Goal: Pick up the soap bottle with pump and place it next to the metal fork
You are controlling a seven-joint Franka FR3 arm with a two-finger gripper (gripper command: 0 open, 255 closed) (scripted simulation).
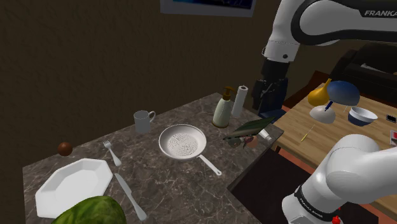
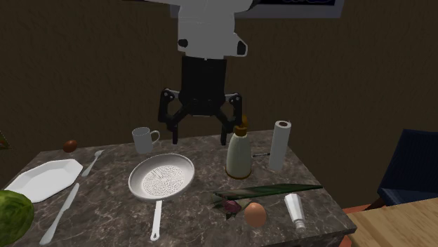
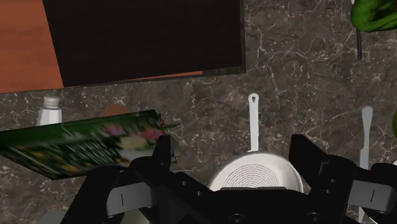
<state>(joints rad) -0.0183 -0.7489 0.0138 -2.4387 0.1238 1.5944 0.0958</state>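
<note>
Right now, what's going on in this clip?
The Franka arm's gripper hangs open and empty above the marble table, close to the soap bottle. The bottle stands upright between a white strainer pan and a paper towel roll, untouched. The fork lies beyond the pan, beside the white plate. The pick is not yet begun.

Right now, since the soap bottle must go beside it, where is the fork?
In the shoulder view the fork lies at the left of the counter, between the white plate and the white strainer pan, its handle end near the knife.
</note>
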